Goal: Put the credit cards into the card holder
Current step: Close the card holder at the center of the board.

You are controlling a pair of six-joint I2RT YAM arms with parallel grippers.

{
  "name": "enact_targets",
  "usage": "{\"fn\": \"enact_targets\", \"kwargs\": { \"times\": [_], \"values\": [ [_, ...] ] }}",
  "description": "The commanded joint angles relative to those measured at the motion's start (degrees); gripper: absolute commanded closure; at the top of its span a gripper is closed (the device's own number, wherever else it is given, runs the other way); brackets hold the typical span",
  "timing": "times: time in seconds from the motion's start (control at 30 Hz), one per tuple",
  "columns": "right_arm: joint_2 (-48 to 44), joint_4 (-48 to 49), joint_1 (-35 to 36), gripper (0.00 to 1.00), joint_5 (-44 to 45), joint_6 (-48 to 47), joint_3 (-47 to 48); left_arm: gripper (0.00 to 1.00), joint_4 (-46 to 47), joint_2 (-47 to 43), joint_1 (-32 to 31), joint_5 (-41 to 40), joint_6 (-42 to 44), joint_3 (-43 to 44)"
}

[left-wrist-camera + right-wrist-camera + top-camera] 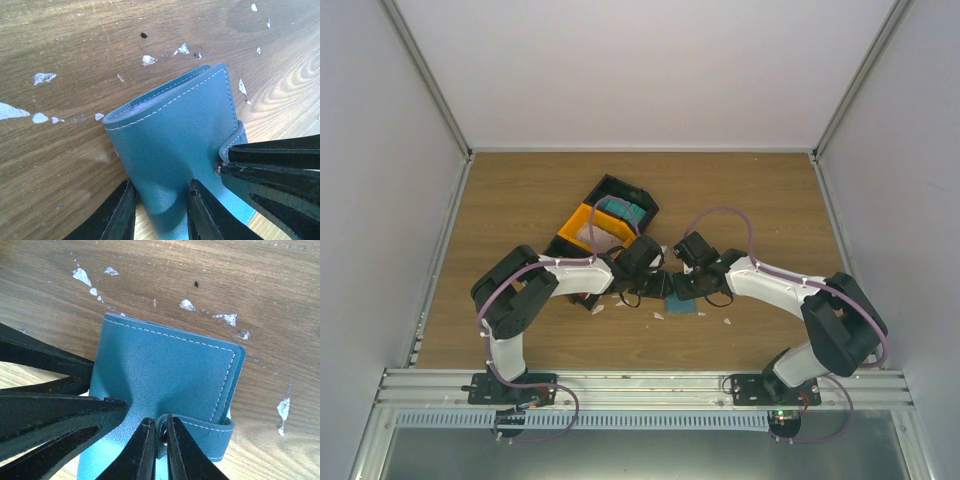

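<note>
The slate-blue card holder lies folded shut on the wooden table, just in front of both wrists. My left gripper is part open across its folded end, one finger on each side. My right gripper is shut on the small side tab, with the metal snap between its fingers. The same tab and the right gripper's fingers show at the right of the left wrist view. Teal credit cards and whitish ones lie in the bin behind the arms.
A black-and-orange bin stands at an angle behind the left arm, its near end under that arm. Small white scraps dot the wood around the card holder. White walls close the table in on three sides.
</note>
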Motion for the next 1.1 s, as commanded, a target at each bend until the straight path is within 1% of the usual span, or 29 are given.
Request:
{"fn": "enact_targets", "kwargs": {
  "times": [0.0,0.13,0.27,0.8,0.9,1.07],
  "values": [
    [0.0,0.9,0.8,0.94,-1.2,1.0,0.6,0.70,2.3,-0.9,-0.1,1.2,0.4,-0.1],
    [0.2,0.8,0.8,0.98,-0.7,1.3,0.6,0.70,2.2,-0.8,-0.1,1.2,0.5,-0.1],
    [0.8,1.0,0.8,0.99,-0.9,1.3,0.4,0.70,2.2,-0.8,-0.1,1.3,0.5,-0.1],
    [2.6,0.8,0.9,0.99,-4.6,2.2,-1.1,0.71,2.3,0.0,-0.1,1.3,0.6,0.1],
    [2.9,0.9,0.9,0.99,-5.3,2.4,-1.7,0.73,2.3,0.7,-0.1,1.5,0.6,0.3],
    [3.7,1.7,0.9,1.00,-6.3,3.4,-3.2,0.74,2.2,1.2,-0.1,1.5,0.6,0.4]
  ]
}}
